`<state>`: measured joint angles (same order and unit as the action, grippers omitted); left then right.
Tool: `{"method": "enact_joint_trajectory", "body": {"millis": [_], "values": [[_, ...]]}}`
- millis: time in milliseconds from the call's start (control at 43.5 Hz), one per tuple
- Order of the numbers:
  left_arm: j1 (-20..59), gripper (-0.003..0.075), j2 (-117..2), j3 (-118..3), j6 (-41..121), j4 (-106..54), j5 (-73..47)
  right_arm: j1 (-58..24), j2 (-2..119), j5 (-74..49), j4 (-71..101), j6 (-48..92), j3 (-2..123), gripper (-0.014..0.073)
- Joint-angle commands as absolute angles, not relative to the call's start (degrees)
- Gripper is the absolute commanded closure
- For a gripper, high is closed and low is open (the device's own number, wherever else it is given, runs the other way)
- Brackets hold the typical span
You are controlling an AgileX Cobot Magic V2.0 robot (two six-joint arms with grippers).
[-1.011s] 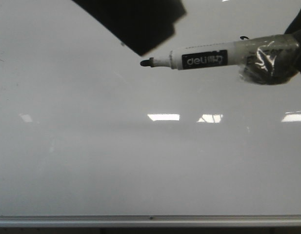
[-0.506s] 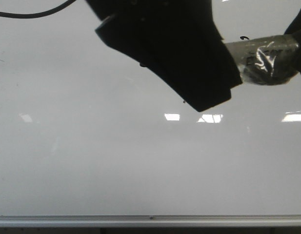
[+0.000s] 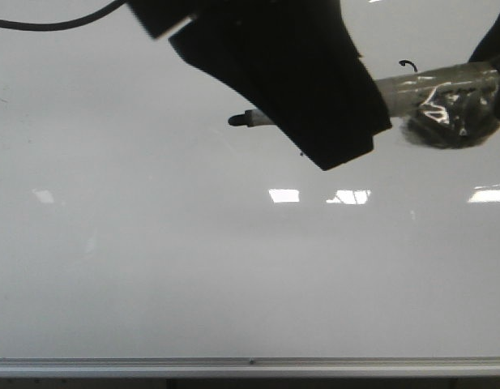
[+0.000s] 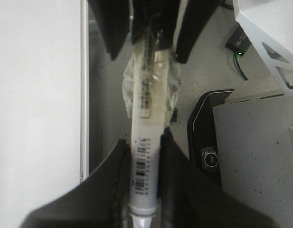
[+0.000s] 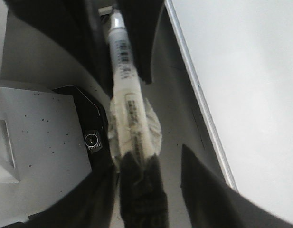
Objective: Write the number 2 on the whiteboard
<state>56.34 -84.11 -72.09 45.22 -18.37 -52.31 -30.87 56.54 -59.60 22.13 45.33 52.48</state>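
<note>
**Both grippers at the marker above the whiteboard**

The whiteboard (image 3: 152, 267) is filling nearly the whole front view, silver frame running along the near edge, bright rectangular reflections sitting across its middle. The left gripper (image 4: 146, 156) is showing as a big dark mass over the upper centre in the front view; its fingers (image 4: 115, 175) are pinching the marker (image 4: 147, 118) barrel on both sides near the tip end. The right gripper (image 5: 158, 175) is standing open around the same marker at the taped, plastic-wrapped rear end. The marker is lying roughly level across the upper board, black tip (image 3: 237, 121) poking out left of the left gripper. The number 2 (image 3: 407, 64): only a small curled black stroke is showing, just above the marker's taped end, upper right.
</note>
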Motion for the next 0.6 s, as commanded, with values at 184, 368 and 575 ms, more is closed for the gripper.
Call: {"method": "enact_joint_trajectory", "body": {"millis": [184,368,575], "values": [[54.13,0.0741,-78.51,-74.12,21.49,0.77,-51.00,-22.07,50.67,-60.25,17.09,34.70,56.30,0.0130],[42.33,0.0741,-74.13,-73.67,10.46,5.24,-53.10,-15.93,48.38,-60.39,16.96,34.00,56.30,0.0130],[24.94,0.0741,-69.18,-68.00,8.02,4.86,-49.39,-14.83,48.11,-60.46,17.02,33.94,56.30,0.0130]]}}
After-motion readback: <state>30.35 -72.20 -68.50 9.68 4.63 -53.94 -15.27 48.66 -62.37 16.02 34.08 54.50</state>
